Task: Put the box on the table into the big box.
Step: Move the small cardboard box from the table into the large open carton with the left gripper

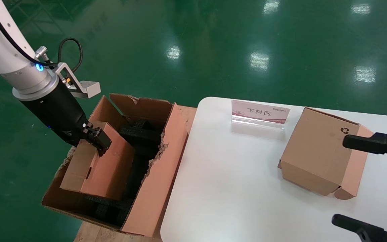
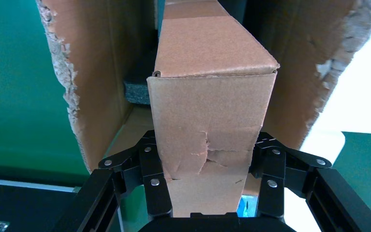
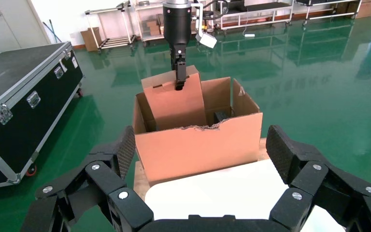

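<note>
The small flat brown box (image 1: 106, 164) leans tilted inside the big box (image 1: 160, 168), a torn-edged carton standing off the table's left edge with black foam (image 1: 139, 134) in it. My left gripper (image 1: 99, 141) is shut on the box's upper end. In the left wrist view the jaws (image 2: 207, 169) clamp the creased narrow end of the box (image 2: 212, 111), with the carton wall (image 2: 96, 72) beyond. The right wrist view shows the box (image 3: 174, 101) sticking up above the carton's rim (image 3: 198, 130). My right gripper (image 1: 339, 180) is open and empty at the white table's (image 1: 233, 174) right side.
A cube-like cardboard box with a recycling symbol (image 1: 317, 154) stands on the table beside the right gripper. A pink sign holder (image 1: 260, 112) stands at the table's far edge. The carton rests on a wooden board (image 1: 92, 233). A black flight case (image 3: 19, 96) stands on the green floor.
</note>
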